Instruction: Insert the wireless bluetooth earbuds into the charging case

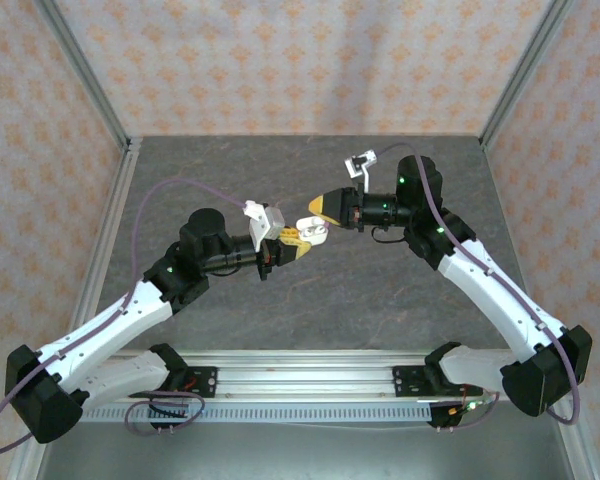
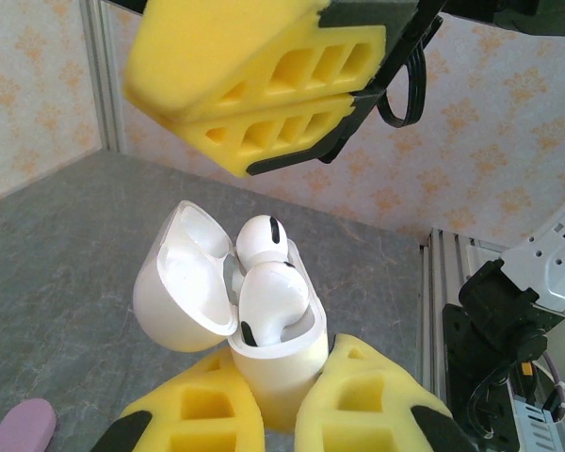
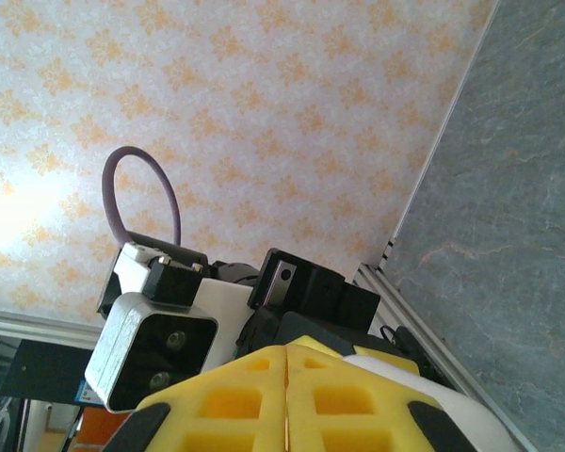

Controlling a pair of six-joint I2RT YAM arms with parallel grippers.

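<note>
**Left gripper (image 1: 298, 247) clamps the open charging case (image 1: 311, 232); right gripper (image 1: 325, 208) clenched and empty above it**

Top external: the two arms meet over the middle of the grey table (image 1: 380, 290). The left gripper holds the small white charging case up off the surface. The right gripper's yellow fingers point at it from just beside and above.

Left wrist: the left gripper's yellow fingers (image 2: 193, 410) press the case from both sides, squeezing its lower body. The lid (image 2: 179, 297) is swung open to the left. Two white earbuds (image 2: 268, 282) sit in the case, one behind the other, with their heads rising above the rim. The right gripper hangs overhead with its fingers pressed together, not touching the case. A pink rounded object (image 2: 21, 428) lies on the table at the lower left.

Right wrist: the right gripper's two yellow fingers meet flush with nothing between them. The left arm's wrist camera (image 3: 155, 353) is just behind them
</note>
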